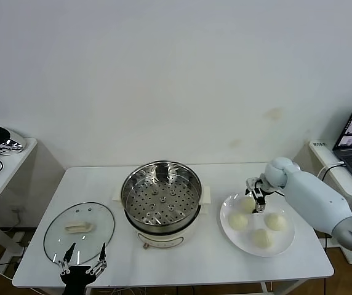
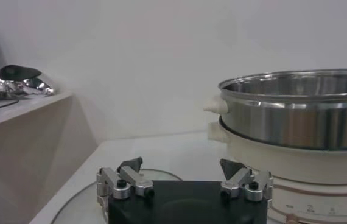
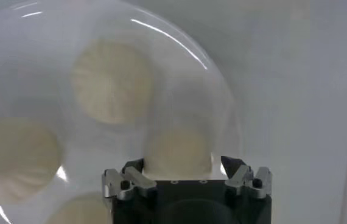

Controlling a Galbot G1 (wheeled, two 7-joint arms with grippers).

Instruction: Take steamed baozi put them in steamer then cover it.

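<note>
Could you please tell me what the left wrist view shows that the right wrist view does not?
Only the left wrist view shows the steamer, the side shelf and the open left gripper over the cover. Only the right wrist view shows the plate of baozi, with the right gripper straddling one. Both share the white tabletop.

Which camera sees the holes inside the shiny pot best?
The head view: it looks down into the steamer, showing its holed tray. The left wrist view shows only its outer wall and rim from the side. The right wrist view misses it.
</note>
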